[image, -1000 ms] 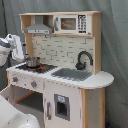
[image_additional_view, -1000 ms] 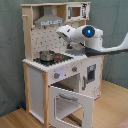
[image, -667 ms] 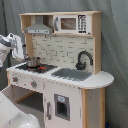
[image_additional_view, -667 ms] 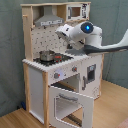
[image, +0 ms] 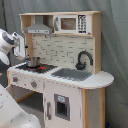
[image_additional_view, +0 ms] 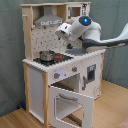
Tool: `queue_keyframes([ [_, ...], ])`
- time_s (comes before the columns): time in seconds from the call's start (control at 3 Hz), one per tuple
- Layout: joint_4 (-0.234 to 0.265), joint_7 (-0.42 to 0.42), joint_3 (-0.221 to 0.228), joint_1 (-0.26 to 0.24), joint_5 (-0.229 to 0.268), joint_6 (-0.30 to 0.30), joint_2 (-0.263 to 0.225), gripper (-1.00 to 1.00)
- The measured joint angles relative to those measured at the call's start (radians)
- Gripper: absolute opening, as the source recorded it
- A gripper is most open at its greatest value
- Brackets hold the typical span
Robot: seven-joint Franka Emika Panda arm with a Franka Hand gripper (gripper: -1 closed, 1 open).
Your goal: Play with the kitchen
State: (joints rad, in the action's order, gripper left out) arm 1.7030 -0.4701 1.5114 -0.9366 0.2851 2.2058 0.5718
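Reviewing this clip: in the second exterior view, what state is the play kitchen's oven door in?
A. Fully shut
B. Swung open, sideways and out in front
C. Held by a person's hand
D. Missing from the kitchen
B. In the second exterior view the oven door of the kitchen hangs open, swung sideways and outward below the knob panel, with the dark oven cavity showing behind it; nothing is touching it.
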Motion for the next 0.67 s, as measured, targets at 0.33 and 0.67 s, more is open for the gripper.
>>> queue_keyframes([
  [0.33,-0.017,-0.073,0.031,-0.035,-0.050,-0.030,-0.057,1.00],
  [0.67,-0.019,-0.134,0.061,-0.064,-0.085,-0.058,-0.114,1.00],
])
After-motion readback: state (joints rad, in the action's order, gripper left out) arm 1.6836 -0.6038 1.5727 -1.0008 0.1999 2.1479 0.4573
